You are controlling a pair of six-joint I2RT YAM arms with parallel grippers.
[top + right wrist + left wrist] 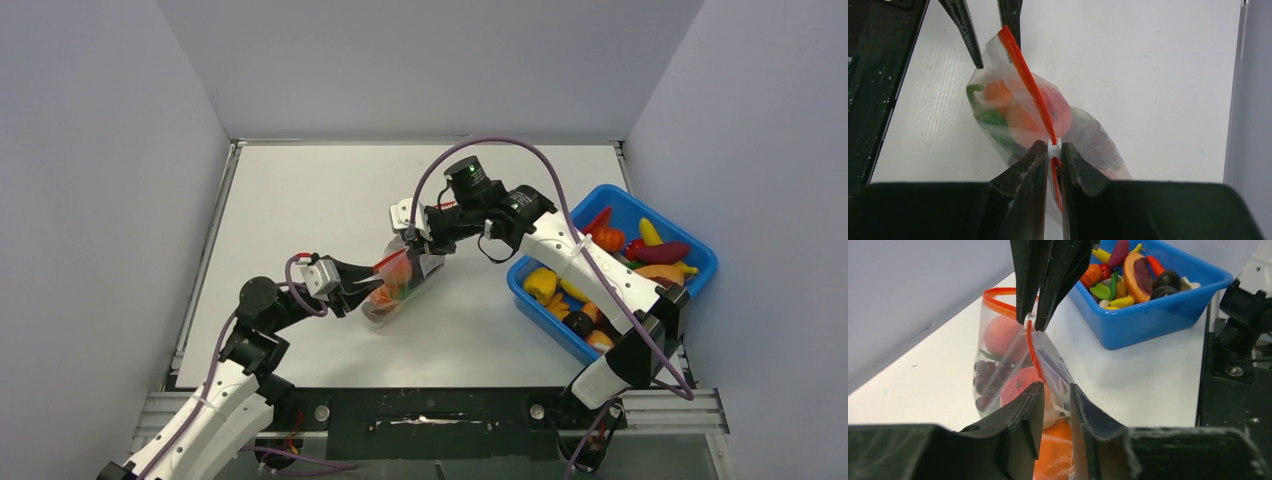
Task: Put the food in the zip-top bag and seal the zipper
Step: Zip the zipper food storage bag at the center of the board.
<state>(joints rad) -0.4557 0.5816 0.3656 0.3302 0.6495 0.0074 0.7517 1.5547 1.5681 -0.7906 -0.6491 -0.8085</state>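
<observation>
A small clear crinkly plastic bag (998, 355) sits mid-desk (300, 200), between the two tools and apart from the blue plastic bin (1148, 322). It holds toy food (1058, 112): orange and red round pieces, dark grapes (983, 377) and something green. The right tool (1054, 148) is pinched on the small white slider (1029, 320) of the orange-red zipper strip (1028, 85). The left tool (1055, 387) straddles the bag's other end through a narrow gap; whether it grips cannot be told. The bin holds more mixed toy pieces.

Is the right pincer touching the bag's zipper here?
Touching. The right wrist view shows the right pincer shut on the white slider of the zipper, its jaws pressed against both sides with no gap.
</observation>
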